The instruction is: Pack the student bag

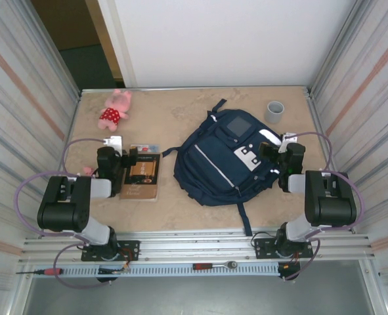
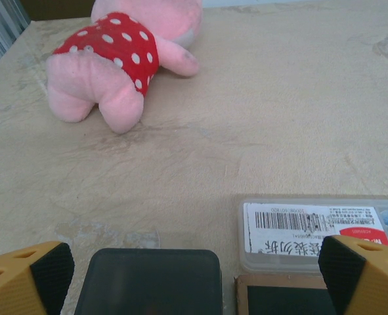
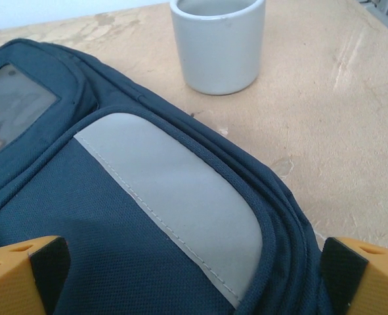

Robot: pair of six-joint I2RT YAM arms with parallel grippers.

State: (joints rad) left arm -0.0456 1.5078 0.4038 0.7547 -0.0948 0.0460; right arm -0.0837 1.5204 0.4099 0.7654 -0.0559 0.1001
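The student bag [image 1: 216, 157], a navy backpack with white stripes and a grey panel, lies flat in the middle of the table. My right gripper [image 1: 280, 147] hovers open over its right edge. In the right wrist view the bag [image 3: 82, 223] and a grey reflective patch [image 3: 174, 197] lie below the right gripper [image 3: 194, 269], whose jaws stand wide apart with nothing between them. My left gripper [image 1: 112, 152] is open left of the bag. In its wrist view the left gripper [image 2: 194, 272] is above a dark flat box [image 2: 148, 282].
A clear case with a barcode label [image 2: 312, 226] and a brown-edged book [image 1: 141, 177] lie beside the dark box. A pink plush in a red dotted dress [image 1: 117, 108] sits far left. A grey cup [image 1: 274, 111] stands far right. Corrugated walls close both sides.
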